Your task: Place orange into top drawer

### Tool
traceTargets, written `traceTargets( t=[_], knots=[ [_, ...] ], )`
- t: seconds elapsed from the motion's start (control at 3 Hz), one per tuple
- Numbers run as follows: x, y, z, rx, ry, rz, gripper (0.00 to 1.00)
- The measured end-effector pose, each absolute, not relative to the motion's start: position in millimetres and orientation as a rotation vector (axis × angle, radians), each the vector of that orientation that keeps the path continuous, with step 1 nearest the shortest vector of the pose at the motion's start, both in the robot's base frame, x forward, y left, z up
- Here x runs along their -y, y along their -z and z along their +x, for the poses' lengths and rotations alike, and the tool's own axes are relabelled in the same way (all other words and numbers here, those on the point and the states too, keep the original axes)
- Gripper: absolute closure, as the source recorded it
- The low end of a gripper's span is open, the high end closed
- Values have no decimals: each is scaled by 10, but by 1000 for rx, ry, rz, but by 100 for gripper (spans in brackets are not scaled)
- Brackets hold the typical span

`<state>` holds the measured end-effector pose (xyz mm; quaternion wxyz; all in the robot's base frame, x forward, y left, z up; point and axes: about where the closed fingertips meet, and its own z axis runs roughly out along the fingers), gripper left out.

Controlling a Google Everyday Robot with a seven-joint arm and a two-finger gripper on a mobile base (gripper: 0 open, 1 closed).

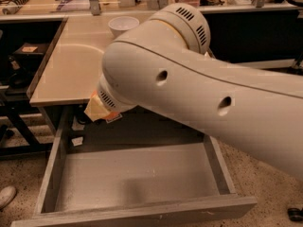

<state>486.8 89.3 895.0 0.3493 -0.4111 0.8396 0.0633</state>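
The top drawer [142, 176] stands pulled out and fills the frame from 9 o'clock round through 6 to about 4. Its long axis runs from 9 to 3 o'clock. It opens toward 6 o'clock, where its plain front panel lies along the lower edge. Its flat grey bottom shows between low side walls.

Behind it, toward 11 o'clock, is the tan table [66, 74]. A white bowl [123, 25] stands near the table's far edge at about 12 o'clock.

The robot's thick white arm [203, 93] comes in from 4 o'clock, bends at a vented joint near 1 o'clock, and runs down toward 9 o'clock across the table's front edge. The hand [96, 109] is at that end, over the drawer's back left corner. Only a tan piece of it shows past the arm, and I cannot tell whether it is wide, narrow or holding anything.

I cannot make out the orange for certain, so its place and heading cannot be told.

A pale shoe [5, 196] sits on the speckled floor at 8 o'clock.
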Motion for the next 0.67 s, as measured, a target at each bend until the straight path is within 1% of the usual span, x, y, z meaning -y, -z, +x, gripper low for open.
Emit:
traceTargets(
  t=[0.33,0.67],
  knots=[
    [-893,-8950,4868,-2176,-164,-1065,100],
    [-878,-8770,4818,-2200,-206,-1049,100]
  ],
)
